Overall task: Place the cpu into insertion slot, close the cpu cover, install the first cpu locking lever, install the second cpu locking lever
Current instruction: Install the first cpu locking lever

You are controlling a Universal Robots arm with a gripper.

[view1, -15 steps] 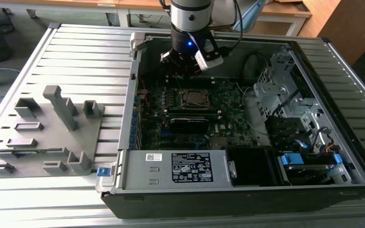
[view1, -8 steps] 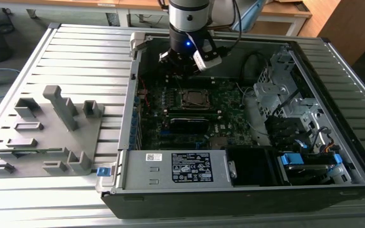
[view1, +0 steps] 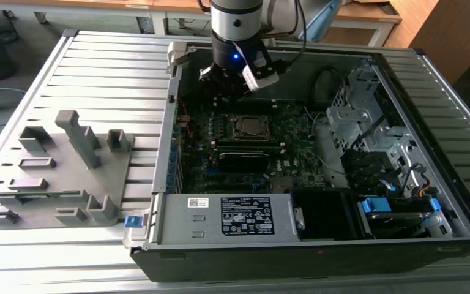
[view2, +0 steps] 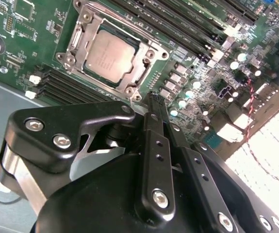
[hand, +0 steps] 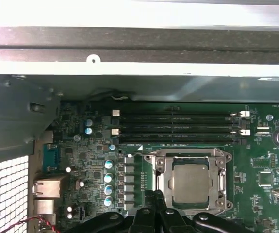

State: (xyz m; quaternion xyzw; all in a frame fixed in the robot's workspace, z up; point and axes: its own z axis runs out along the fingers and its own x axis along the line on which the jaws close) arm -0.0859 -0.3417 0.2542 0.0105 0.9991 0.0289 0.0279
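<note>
My gripper point(view2: 153, 100), fingers pinched shut on nothing, hangs just beside the insertion slot point(view1: 235, 128), mid-frame in the exterior view. The cpu point(view2: 111, 55) lies seated there, seemingly under the cpu cover point(view2: 77, 41). It is light, stiff and fragile, so I'd grip its edges only.

Silver-grey cpu point(hand: 190, 182) flat in insertion slot point(hand: 192, 162), cpu cover point(hand: 161, 182) down.

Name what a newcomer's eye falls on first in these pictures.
The open computer case on the slatted table stands out first, with the arm's gripper low over its green board. In both wrist views the silver-grey cpu sits framed by the cpu cover, close to the shut gripper.
</note>
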